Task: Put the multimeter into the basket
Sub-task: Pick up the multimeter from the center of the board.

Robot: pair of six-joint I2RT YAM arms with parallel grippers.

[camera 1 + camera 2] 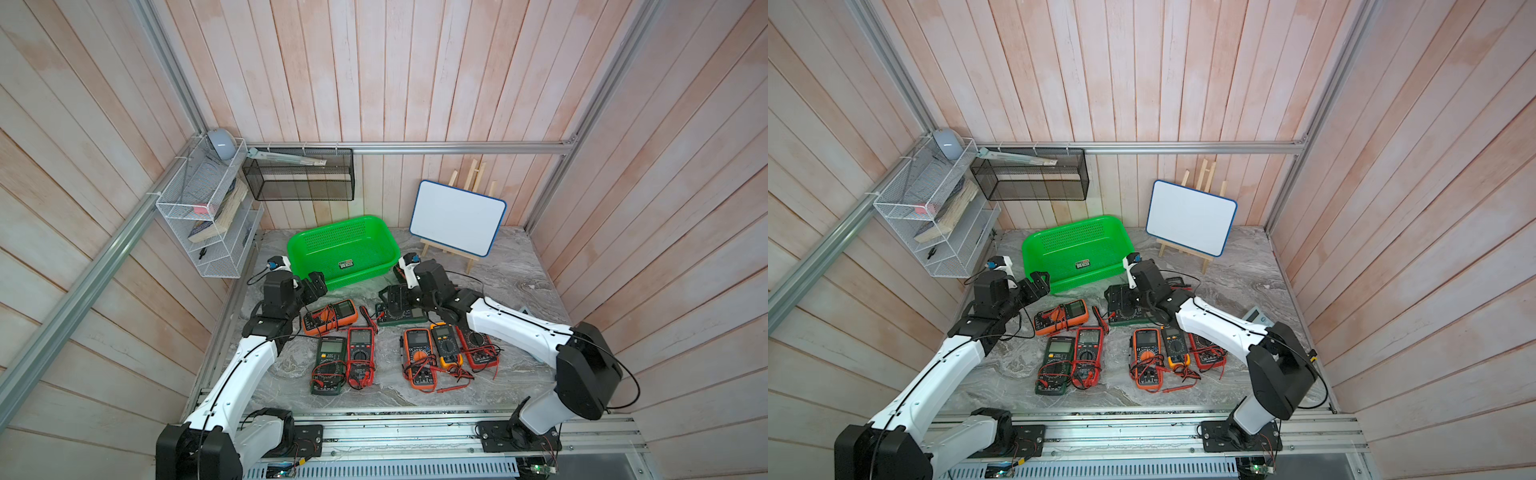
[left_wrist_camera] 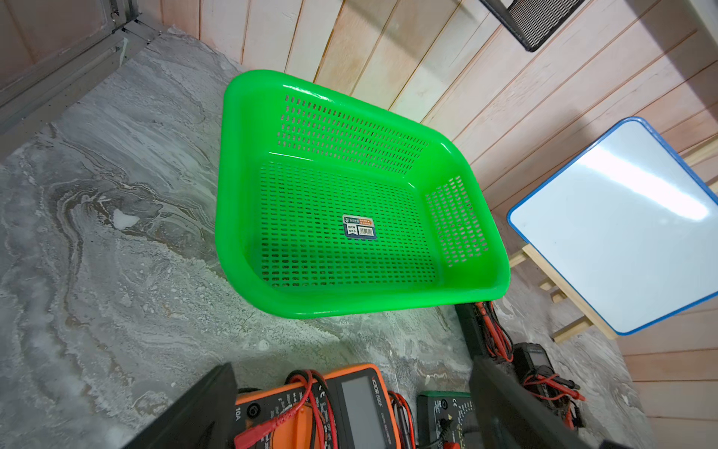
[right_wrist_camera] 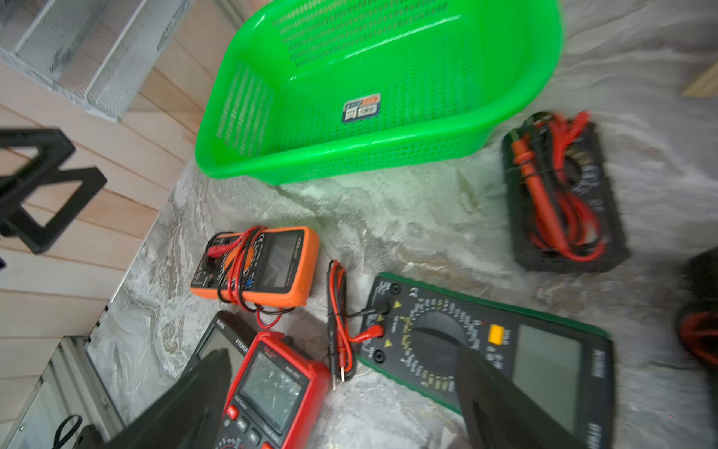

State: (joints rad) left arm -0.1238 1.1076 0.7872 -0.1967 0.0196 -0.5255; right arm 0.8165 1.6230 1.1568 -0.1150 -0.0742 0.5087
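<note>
The green basket (image 1: 376, 232) (image 2: 241, 186) (image 3: 516, 112) stands empty at the back of the marble table, with only a label sticker on its floor. Several multimeters wrapped in red and black leads lie in front of it. My left gripper (image 1: 314, 286) (image 2: 351, 369) is open, high over the table near an orange multimeter (image 1: 330, 316) (image 2: 349, 412) lying sideways. My right gripper (image 1: 391, 298) (image 3: 340, 355) is open and empty, well above the left end of a big green multimeter (image 1: 401, 312) (image 3: 544, 357). One of its fingers (image 3: 489, 396) covers that meter's dial.
A black multimeter (image 3: 563, 194) lies by the basket's right corner. A red multimeter (image 3: 272, 392) and others fill the table's front row (image 1: 417, 357). A whiteboard on an easel (image 1: 457, 218) stands back right. A white wire rack (image 1: 208, 208) and black mesh bin (image 1: 299, 174) hang on the walls.
</note>
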